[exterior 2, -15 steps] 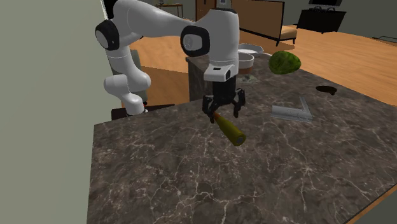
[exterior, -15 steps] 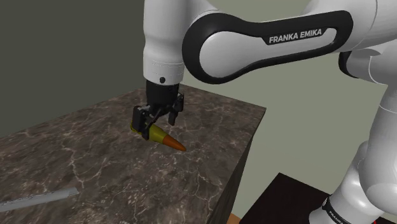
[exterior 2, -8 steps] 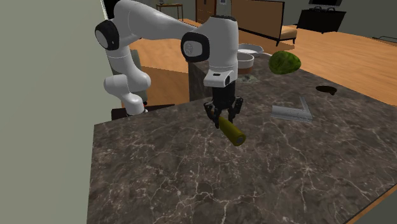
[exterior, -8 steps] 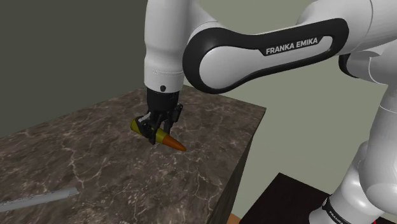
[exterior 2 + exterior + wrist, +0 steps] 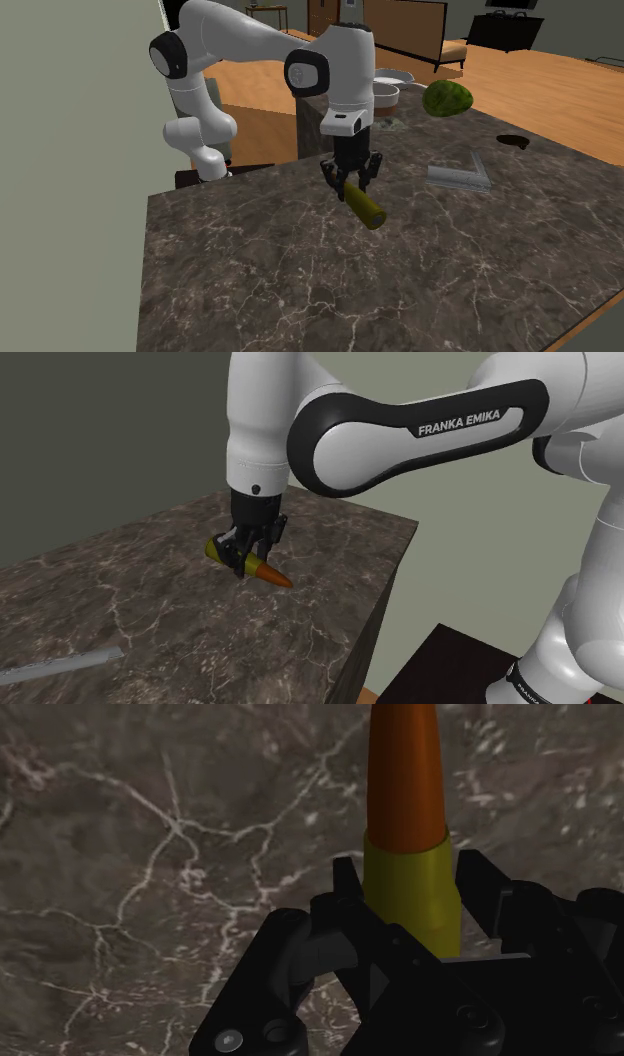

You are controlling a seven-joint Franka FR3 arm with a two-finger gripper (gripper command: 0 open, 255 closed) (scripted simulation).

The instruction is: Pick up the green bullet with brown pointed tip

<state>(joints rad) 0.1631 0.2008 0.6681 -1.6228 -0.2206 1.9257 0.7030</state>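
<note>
done: reached, closed pincer (image 5: 248, 556) on bullet (image 5: 265, 572) | seemingly not yet raised off desk (image 5: 150, 614) | left: lifting

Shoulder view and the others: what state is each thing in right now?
bullet, clasped at its green body, brown tip free, low over the countertop.
tool, shut on the bullet.
grey square, lying flat, untouched.
green melon, whole, far from the tool.

Dark, white-veined marble counter (image 5: 300, 280) across the lower frame of the second exterior view. Lying on it: a bullet (image 5: 365, 208) near the middle, a grey set square (image 5: 460, 175) right of centre, a green melon (image 5: 447, 98) upper right.
</note>
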